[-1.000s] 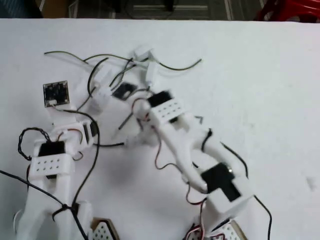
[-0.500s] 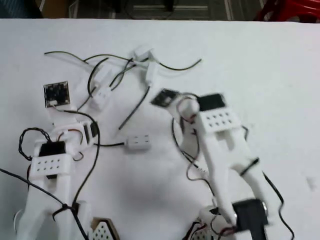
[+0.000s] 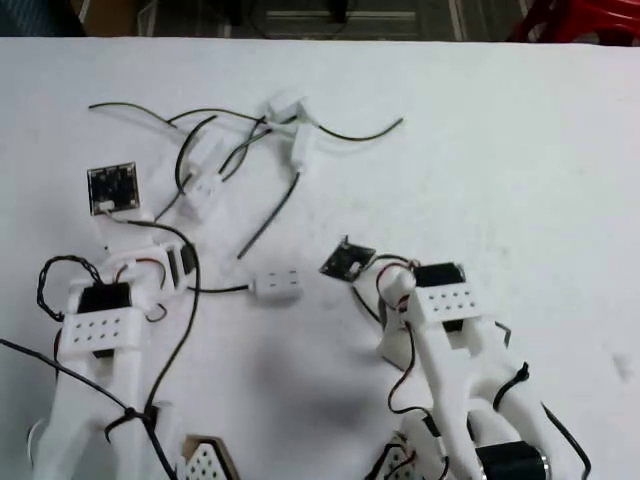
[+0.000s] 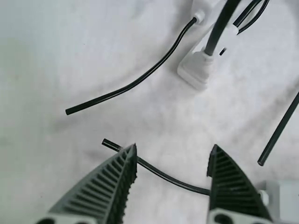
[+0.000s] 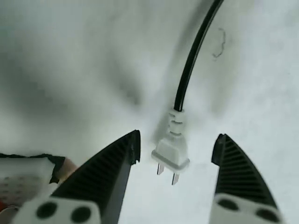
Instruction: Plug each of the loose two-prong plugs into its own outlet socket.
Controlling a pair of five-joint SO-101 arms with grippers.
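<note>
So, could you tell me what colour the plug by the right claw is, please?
The plug is white, its cord black; clearest in the right wrist view.

light: we see the flat white bench (image 3: 540,150) evenly bright | shadows: soft grey patch between white plastic left arm (image 3: 95,340) and right arm (image 3: 450,330)

Two white robot arms seen from above. The left arm (image 3: 100,335) stands at the lower left, and the left gripper (image 4: 174,149) points downward with its ridged dark fingers spread wide. The right arm (image 3: 445,320) stands at the lower right, and the right gripper (image 5: 178,135) is likewise spread wide, pointing down.
</note>
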